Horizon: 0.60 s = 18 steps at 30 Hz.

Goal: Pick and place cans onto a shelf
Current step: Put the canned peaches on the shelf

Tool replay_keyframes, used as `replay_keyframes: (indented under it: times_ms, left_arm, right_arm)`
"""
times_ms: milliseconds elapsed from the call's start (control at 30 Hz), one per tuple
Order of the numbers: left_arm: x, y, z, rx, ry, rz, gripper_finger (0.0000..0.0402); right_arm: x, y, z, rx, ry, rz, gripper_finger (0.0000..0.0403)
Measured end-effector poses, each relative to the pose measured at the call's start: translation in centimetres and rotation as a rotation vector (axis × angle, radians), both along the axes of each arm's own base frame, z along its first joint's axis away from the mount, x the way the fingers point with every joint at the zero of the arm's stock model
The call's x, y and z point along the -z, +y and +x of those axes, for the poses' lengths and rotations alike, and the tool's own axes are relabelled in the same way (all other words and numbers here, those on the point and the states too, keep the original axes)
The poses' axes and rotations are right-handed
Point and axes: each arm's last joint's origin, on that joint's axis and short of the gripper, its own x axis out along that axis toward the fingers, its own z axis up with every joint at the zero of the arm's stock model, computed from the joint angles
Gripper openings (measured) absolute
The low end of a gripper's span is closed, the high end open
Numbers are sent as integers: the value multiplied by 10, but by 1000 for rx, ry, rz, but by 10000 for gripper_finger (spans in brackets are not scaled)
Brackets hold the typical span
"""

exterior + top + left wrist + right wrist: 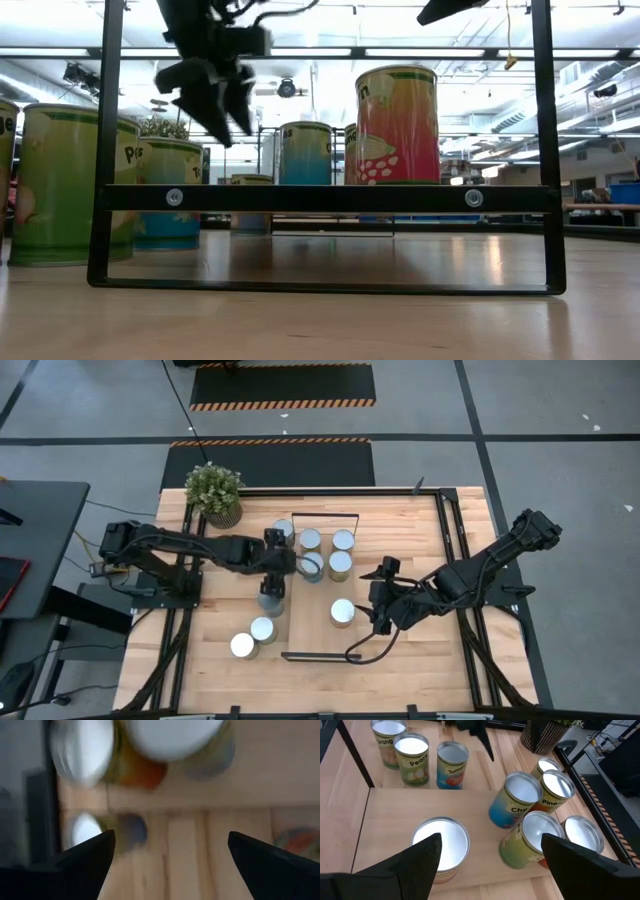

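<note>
The shelf (325, 645) is a light-wood board with black bars at its far and near ends. Several cans stand upright on its far part (343, 541). One can (343, 612) stands alone nearer, the red can in the low view (397, 125). Four more cans (263, 629) stand on the table left of the shelf. My left gripper (283, 565) hangs open and empty above the shelf's left edge, also visible in the low view (212, 95) and in its own view (170, 860). My right gripper (373, 598) is open and empty just right of the lone can (440, 842), its fingers (415, 865) clear of it.
A potted plant (214, 493) stands at the table's far left corner. Black rails (455, 550) run along the table's left and right sides. Bare board lies on the shelf's near part (320, 630). The grouped cans (525, 815) stand close together.
</note>
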Motion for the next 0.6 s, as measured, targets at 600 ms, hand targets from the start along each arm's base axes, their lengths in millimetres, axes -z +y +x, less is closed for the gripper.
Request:
replay_keyframes:
  times_ms: [600]
  left_arm:
    - [39, 102, -47, -410, -16, -287, 393]
  right_arm:
    - [0, 6, -3, -15, -3, -4, 350]
